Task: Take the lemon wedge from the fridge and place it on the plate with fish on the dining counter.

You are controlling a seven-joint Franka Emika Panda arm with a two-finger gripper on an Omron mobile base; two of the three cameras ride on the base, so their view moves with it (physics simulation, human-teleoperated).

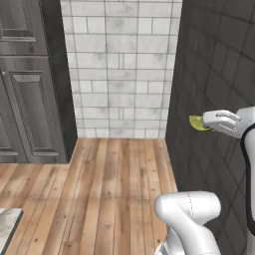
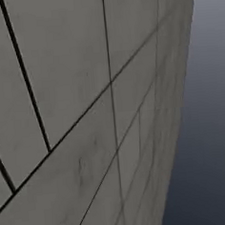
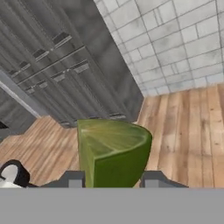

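In the left base view, going from the left, I see dark grey cabinet doors (image 1: pixel 30 84), then one white brick wall (image 1: pixel 122 67), then a dark tiled wall (image 1: pixel 214 74) on the right, all above a wooden floor (image 1: pixel 99 194). A corner of marble top (image 1: pixel 7 224) shows at the lower left edge. My arm rises from the lower right; its white elbow (image 1: pixel 189 209) bulges low in the picture, and my hand is held out level at mid-height, pointing left, close before the dark wall. My pincer (image 1: pixel 208 123) is narrowed onto one lemon wedge (image 1: pixel 198 123), which sticks out leftward past my fingers, well above the floor. In the hand view the same single wedge (image 3: pixel 113 151) sits between my two finger tips (image 3: pixel 72 179), touching both, its cut face turned up and its green rind toward the right. Beyond it I look at the cabinet doors (image 3: pixel 57 70) on the left, the brick wall (image 3: pixel 175 43) on the right and floor planks (image 3: pixel 188 131) below. The right base view shows a grey panelled wall (image 2: pixel 85 111) with dark seams, very near.
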